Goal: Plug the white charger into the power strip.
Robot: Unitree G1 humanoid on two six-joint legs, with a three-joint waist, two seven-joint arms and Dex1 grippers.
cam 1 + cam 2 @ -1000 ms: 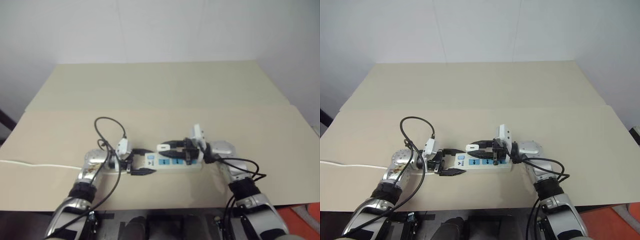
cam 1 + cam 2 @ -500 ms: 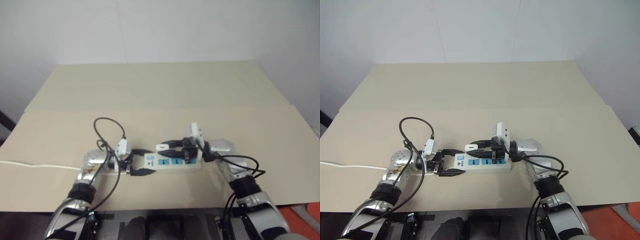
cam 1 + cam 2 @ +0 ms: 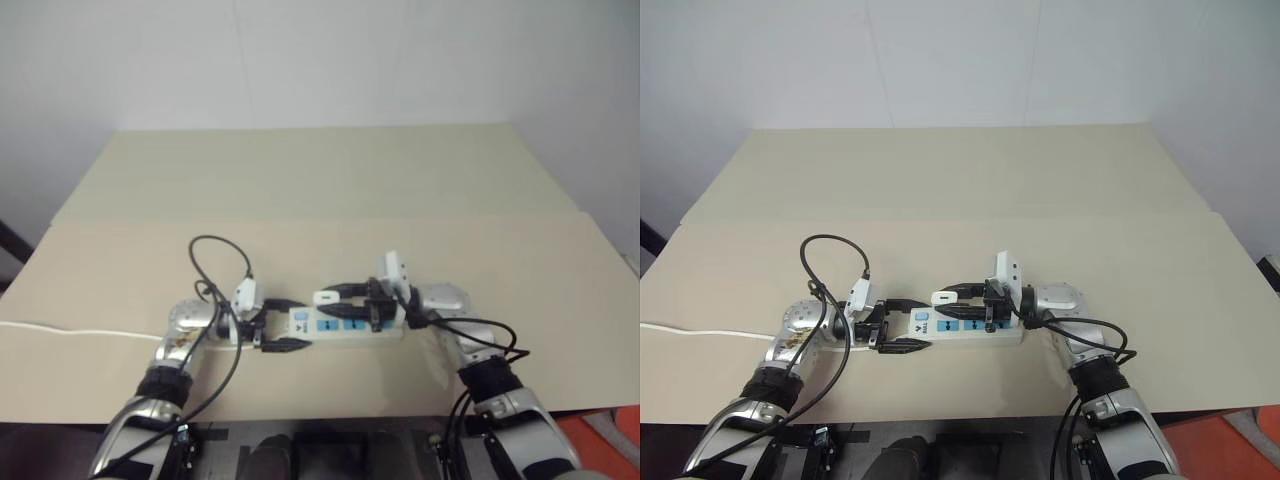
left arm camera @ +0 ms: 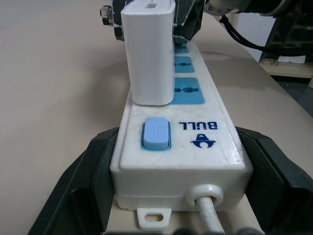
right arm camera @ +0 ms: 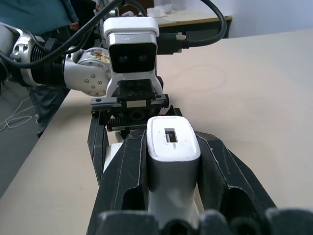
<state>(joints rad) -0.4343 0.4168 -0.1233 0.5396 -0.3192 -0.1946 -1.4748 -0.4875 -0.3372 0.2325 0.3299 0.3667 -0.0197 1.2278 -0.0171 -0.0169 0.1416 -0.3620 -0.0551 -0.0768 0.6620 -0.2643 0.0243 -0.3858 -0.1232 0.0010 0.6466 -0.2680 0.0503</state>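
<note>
Plain white walls behind, beige desk [image 3: 1060, 180] in front, mostly bare. Power strip [image 3: 965, 327] lies flat on the near part of the desk, long axis left-right, switch end toward the robot's left, white cord [image 3: 700, 330] trailing off left.

Left gripper [image 3: 902, 324] has its fingers [image 4: 80, 186] clamped on either side of the strip's switch end, pinning it so it won't slide or tip when pushed on. Left wrist view shows the blue switch [image 4: 155, 133] and the cord exit right between the fingers.

Right gripper [image 3: 958, 303] comes in level from the right, fingers [image 5: 222, 171] closed on the white charger [image 5: 172, 142], holding it by its sides so the plug end faces down at the strip. Charger [image 4: 148, 54] stands upright over the first blue socket next to the switch, bottom edge touching or just above the socket face; can't tell for sure whether the prongs are in.

Judgement: insertion step, near the end. Next move is for the right gripper to open and let go of the charger while the left keeps bracing.
</note>
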